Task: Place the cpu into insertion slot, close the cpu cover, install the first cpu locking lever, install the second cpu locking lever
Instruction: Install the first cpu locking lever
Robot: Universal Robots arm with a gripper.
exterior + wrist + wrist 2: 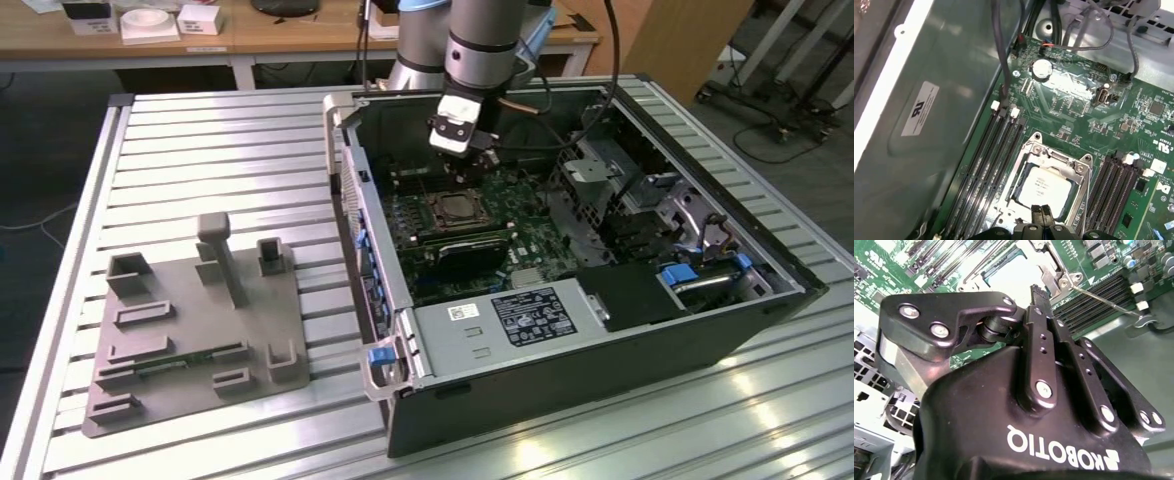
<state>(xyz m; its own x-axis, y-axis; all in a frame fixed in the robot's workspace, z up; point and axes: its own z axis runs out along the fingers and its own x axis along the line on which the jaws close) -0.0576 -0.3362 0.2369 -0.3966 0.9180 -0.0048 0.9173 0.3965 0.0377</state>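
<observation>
We see an open computer case (574,390) lying on a slatted metal table (200,150), with a grey plastic fixture plate (187,330) beside it toward the exterior view's left. The robot arm reaches down into the case, and its gripper (467,150) hangs just above the green circuit board (1074,100), near the insertion slot (454,212).

In the first wrist view the gripper (1041,214) is cut off at the frame edge. We see only its two black fingertips (1037,215), pressed together with nothing between them. They sit over the near edge of the socket, but we cannot tell whether they touch it.

The cpu (1042,184) lies flat inside the socket, its pale metal top showing through the square opening of the cpu cover (1051,157). The cover lies down around the chip. Long black memory slots (989,160) run along both sides.

In the second wrist view the gripper (1036,290) body hides most of the board. The cpu (1006,271) is a washed-out bright patch behind it. A thin metal rod (1104,299) crosses the memory slots there, and we cannot make out whether it is latched.
</observation>
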